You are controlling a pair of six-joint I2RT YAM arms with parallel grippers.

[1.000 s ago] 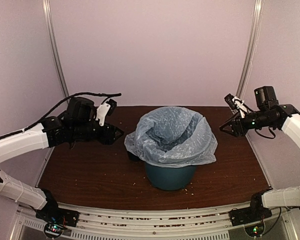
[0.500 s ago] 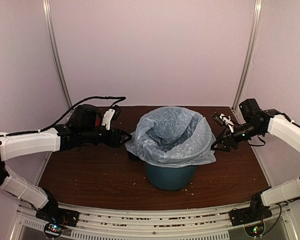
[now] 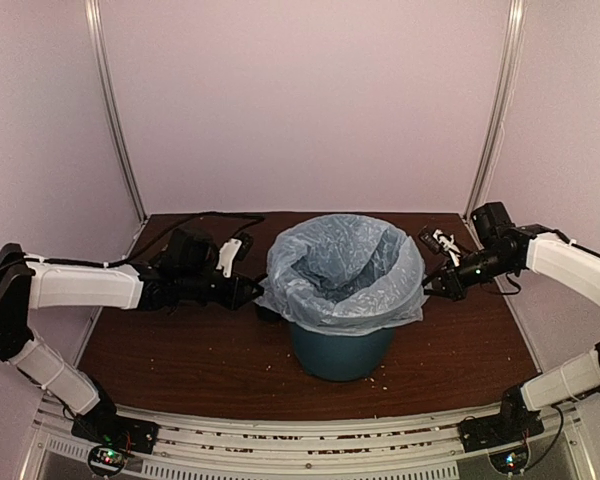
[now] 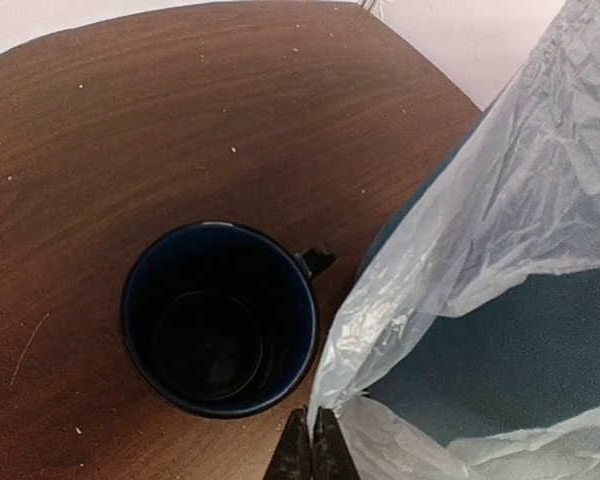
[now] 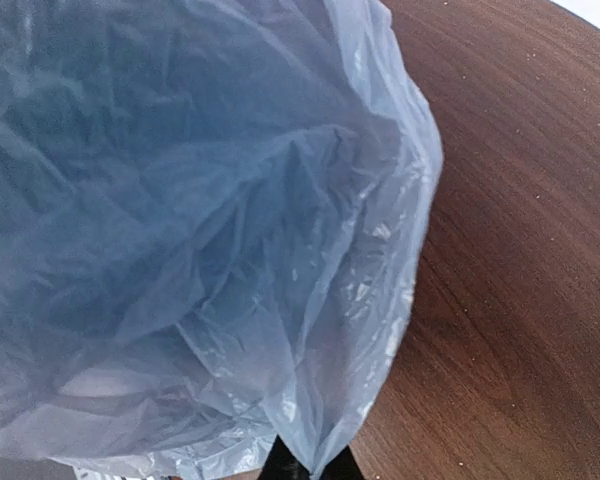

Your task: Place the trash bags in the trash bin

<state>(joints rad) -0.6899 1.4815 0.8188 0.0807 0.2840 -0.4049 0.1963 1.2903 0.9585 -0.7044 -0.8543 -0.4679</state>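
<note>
The teal trash bin [image 3: 340, 352] stands mid-table with the pale blue-grey trash bag [image 3: 342, 272] draped over its rim and hanging down the sides. My left gripper [image 3: 256, 291] is shut on the bag's left edge; in the left wrist view its fingertips [image 4: 312, 452] pinch a fold of the bag [image 4: 460, 260], with the teal wall [image 4: 500, 350] behind. On the other side, my right gripper [image 3: 429, 284] is shut on the bag's right edge; the right wrist view shows the bag [image 5: 220, 230] gathered to a point between the dark tips [image 5: 313, 468].
A small dark blue mug [image 4: 218, 318] stands on the brown table [image 3: 180, 350] just left of the bin, right by my left fingertips. Crumbs speckle the wood. Pink walls and metal posts [image 3: 110, 110] enclose the back and sides.
Both arms moved inward to the bin. Each gripper went from open to shut on its side of the bag's overhang, and the bag's edges are pulled tauter.
</note>
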